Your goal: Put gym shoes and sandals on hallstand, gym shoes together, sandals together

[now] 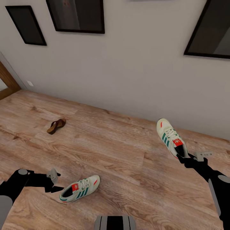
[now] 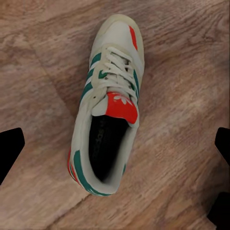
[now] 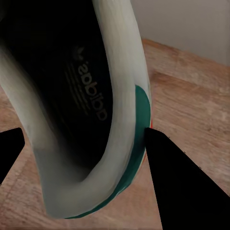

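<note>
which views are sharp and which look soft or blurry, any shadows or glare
Head view: evenly lit, no glare, only a faint shadow under the floor gym shoe; straight wall edges lean. Left wrist view: that shoe crisp, wood grain slightly soft. Right wrist view: held gym shoe very close, soft, its inside dark, right gripper fingers plain black.

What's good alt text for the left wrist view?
A cream sneaker with green stripes and a red tongue label lies upright on the wood floor, seen from above, its opening facing the camera. The left end effector hangs open above it, dark fingertips at both edges of the picture, not touching the shoe.
</note>
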{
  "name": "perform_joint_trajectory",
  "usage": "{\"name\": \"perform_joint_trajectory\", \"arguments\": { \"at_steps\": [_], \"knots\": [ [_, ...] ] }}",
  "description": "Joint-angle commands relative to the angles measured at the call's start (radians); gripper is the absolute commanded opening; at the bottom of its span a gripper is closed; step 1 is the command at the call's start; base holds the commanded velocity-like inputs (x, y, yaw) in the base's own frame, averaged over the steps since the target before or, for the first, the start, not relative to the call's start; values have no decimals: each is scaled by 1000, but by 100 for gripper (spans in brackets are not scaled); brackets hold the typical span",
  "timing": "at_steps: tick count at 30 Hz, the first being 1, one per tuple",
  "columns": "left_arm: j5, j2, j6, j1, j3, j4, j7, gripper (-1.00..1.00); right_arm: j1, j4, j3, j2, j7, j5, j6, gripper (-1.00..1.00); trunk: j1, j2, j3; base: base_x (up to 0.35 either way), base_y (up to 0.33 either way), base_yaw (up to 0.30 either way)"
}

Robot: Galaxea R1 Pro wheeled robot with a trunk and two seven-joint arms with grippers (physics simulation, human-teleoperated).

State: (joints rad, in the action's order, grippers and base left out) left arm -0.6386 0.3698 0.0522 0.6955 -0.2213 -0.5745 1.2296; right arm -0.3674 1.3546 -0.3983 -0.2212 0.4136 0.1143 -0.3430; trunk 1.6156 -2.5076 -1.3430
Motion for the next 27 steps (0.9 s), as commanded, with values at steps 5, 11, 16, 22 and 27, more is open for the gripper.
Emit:
{"name": "perform_joint_trajectory", "arguments": {
  "at_steps": [5, 11, 16, 22, 27],
  "knots": [
    [46, 0, 19, -5, -4, 6, 1, 100, -1, 1, -2, 0, 8, 8, -4, -100, 2, -2, -26, 0, 0, 0],
    [52, 0, 89, -2, -7, 8, -3, 100, -1, 2, -2, 0, 8, 8, -4, -100, 5, -3, -58, 0, 0, 0],
    [73, 0, 100, 0, -20, 8, -7, 100, -1, 1, -2, 0, 8, 8, -4, -100, 7, -4, -85, 0, 0, 0],
    [112, 0, 103, 3, -37, 8, -14, 100, -1, 2, -2, 0, 8, 8, -4, -100, 8, -5, -103, 0, 0, 0],
    [118, 0, 103, 4, -41, 7, -30, 100, -1, 2, -2, 0, 8, 8, -4, -100, 9, -5, -122, 0, 0, 0]
  ]
}}
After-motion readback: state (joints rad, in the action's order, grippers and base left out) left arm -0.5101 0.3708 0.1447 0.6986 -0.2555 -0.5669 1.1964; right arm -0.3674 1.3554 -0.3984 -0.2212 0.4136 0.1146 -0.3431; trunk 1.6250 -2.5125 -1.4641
